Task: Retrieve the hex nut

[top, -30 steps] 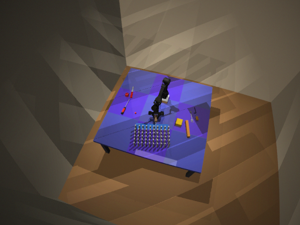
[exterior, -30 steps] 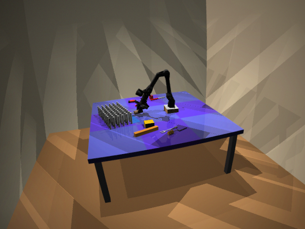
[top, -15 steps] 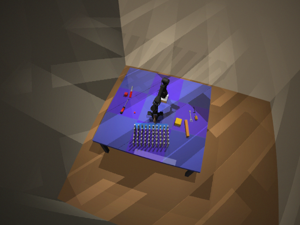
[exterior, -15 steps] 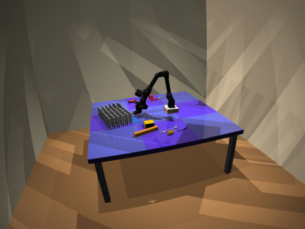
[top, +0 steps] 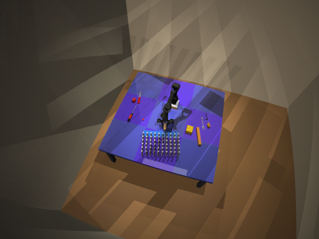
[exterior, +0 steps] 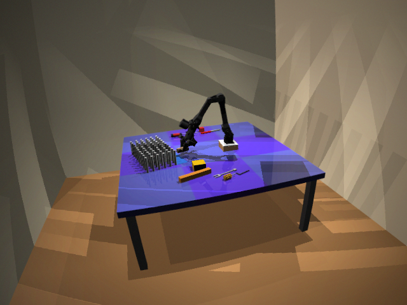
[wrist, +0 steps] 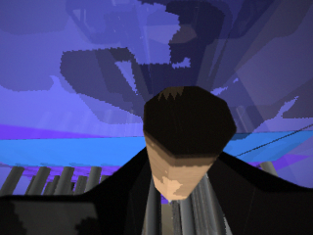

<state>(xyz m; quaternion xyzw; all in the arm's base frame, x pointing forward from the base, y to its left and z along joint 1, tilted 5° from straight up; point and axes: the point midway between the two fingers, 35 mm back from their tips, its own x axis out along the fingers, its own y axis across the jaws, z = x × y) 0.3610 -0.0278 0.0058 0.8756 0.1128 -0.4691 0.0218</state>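
Observation:
My gripper (top: 164, 123) (exterior: 182, 149) is shut on a tool's tan wooden handle (top: 164, 126) (exterior: 179, 150) (wrist: 190, 127), low at the near side of the spacer field. The handle's thin shaft appears to run between spacers; its tip cannot be made out. The grey metal spacers (top: 154, 134) (exterior: 147, 166) (wrist: 64, 181) stand upright in rows. The bright blue taped strip (top: 153, 132) (exterior: 181, 159) (wrist: 73, 151) lies along the field's arm side, partly under the handle. The hex nut cannot be made out in any view.
On one side lie a yellow block (top: 189, 129) (exterior: 198, 163), an orange bar (top: 198, 136) (exterior: 194, 175), a wrench (top: 202, 123) and a small yellow-handled tool (top: 208, 125). Opposite lie a red block (top: 133, 99), a red-handled tool (top: 139, 99), a screwdriver (top: 130, 117) and a tiny red object (top: 143, 119).

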